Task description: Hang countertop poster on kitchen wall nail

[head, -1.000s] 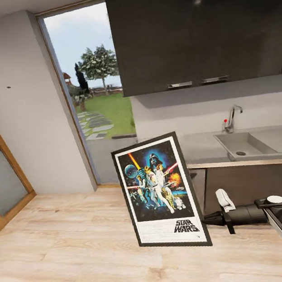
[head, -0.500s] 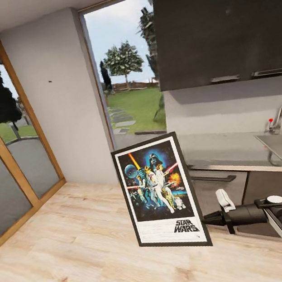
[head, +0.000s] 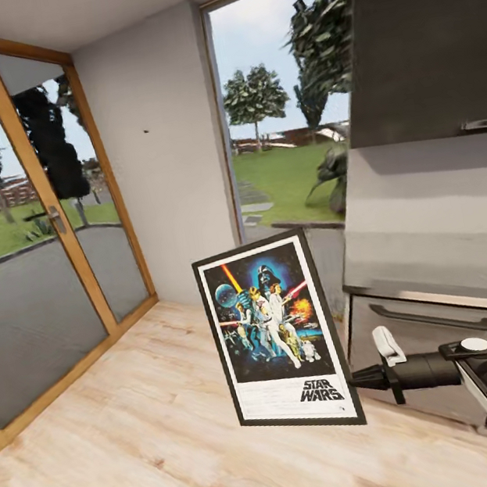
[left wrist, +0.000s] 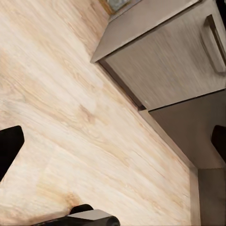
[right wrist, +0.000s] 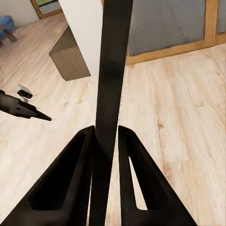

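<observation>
The black-framed Star Wars poster hangs upright above the wood floor, a little tilted. My right gripper is shut on its lower right edge. In the right wrist view the poster's frame runs edge-on between the two fingers of that gripper. A tiny dark nail sits high on the pale grey wall, up and left of the poster. The steel countertop ends at the right. In the left wrist view my left gripper is open over the floor, holding nothing.
Wood-framed glass doors fill the left side. A tall window stands between the nail wall and a dark upper cabinet. A drawer front with a bar handle lies below the countertop, close to my right arm.
The camera has swung left: the sink and tap left the picture, and the glass doors and nail wall came toward the middle. Poster and right gripper keep their place in the picture.
</observation>
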